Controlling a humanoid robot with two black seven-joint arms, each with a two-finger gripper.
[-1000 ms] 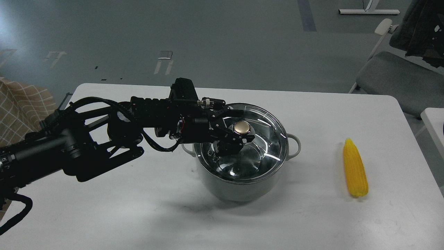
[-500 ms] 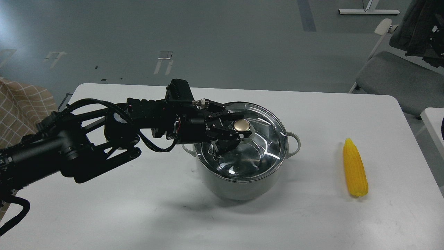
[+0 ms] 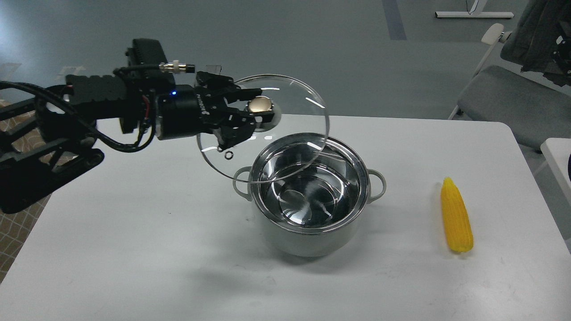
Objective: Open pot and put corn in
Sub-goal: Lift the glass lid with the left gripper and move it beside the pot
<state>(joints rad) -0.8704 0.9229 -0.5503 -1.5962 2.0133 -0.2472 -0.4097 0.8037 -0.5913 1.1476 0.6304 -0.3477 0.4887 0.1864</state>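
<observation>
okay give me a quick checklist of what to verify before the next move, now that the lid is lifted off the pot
1. Lid grip: left pincer shut on the gold knob of the glass lid: ok.
2. Lid clear of the pot: raised and tilted, but its lower edge overlaps the rim in this view: cannot tell.
3. Pot interior empty for the corn: only bare steel shows: ok.
4. Corn reachable: lying free on the table, right of the pot: ok.
5. Spot to set the lid down: bare table left of the pot: ok.
6. Right pincer ready: not in view: cannot tell.
</observation>
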